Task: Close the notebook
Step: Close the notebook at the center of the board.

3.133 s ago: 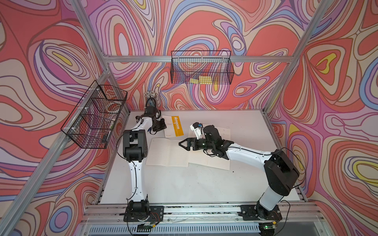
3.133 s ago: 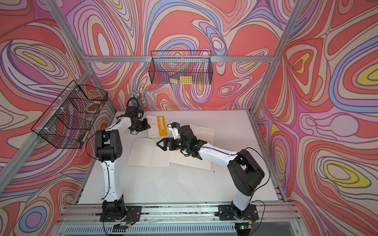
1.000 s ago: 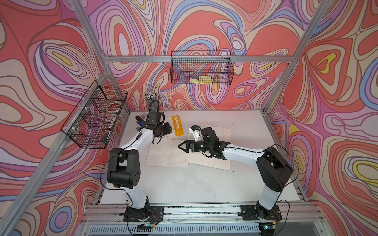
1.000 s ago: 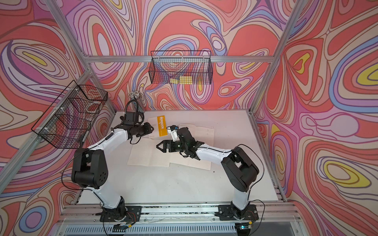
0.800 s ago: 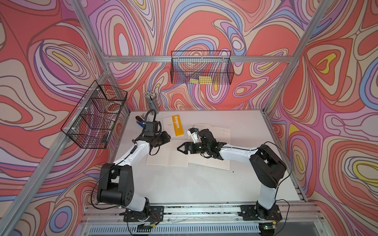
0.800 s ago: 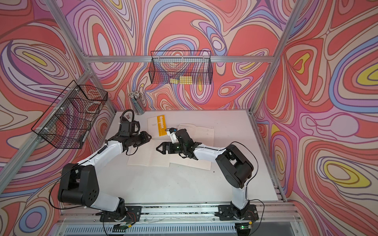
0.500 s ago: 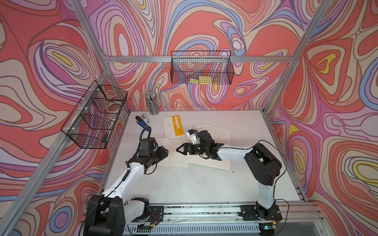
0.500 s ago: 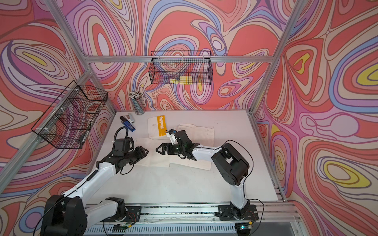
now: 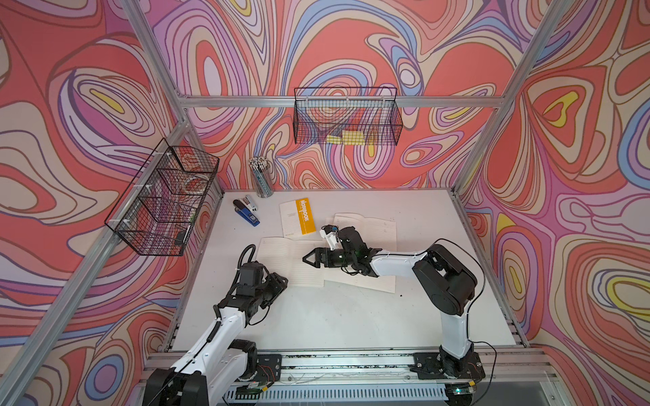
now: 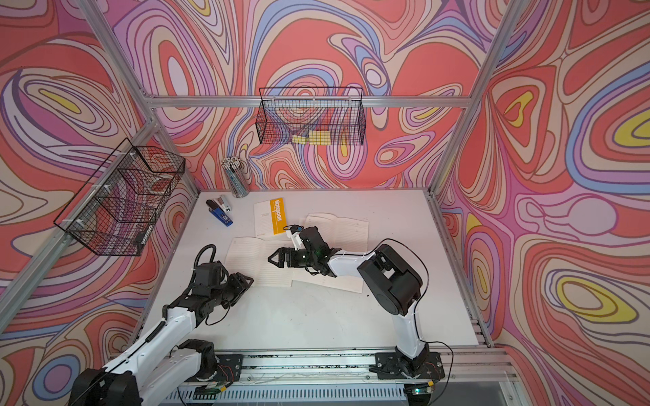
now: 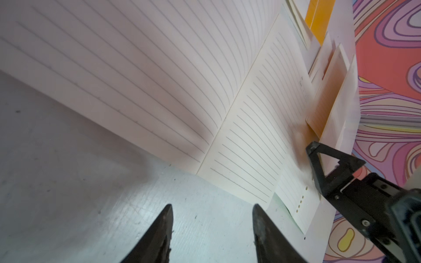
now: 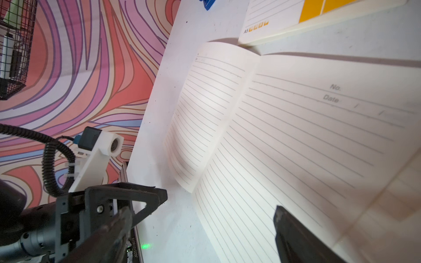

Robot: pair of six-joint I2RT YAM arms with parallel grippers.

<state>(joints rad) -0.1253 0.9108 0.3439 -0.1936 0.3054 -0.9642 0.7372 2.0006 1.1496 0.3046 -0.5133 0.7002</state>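
Note:
The notebook (image 9: 281, 262) (image 10: 248, 258) lies open and flat on the white table (image 9: 334, 316), its lined pages facing up. My left gripper (image 9: 278, 283) (image 10: 247, 281) is low at the notebook's near left corner. In the left wrist view it (image 11: 211, 210) is open over bare table, the page edge (image 11: 227, 159) just ahead of its tips. My right gripper (image 9: 306, 258) (image 10: 271, 261) hovers over the notebook's right page. It (image 12: 200, 216) is open in the right wrist view, with nothing between its fingers.
A closed notebook with a yellow band (image 9: 299, 219) lies behind the open one. More open lined pages (image 9: 367, 226) lie behind and under the right arm. A blue stapler (image 9: 246, 211) and a pencil cup (image 9: 262, 181) stand at the back left. Wire baskets (image 9: 346, 121) (image 9: 165, 200) hang on the walls.
My left arm has swung from the back left corner near the stapler forward to the notebook's near left corner, and its jaws have widened. The right gripper has come down.

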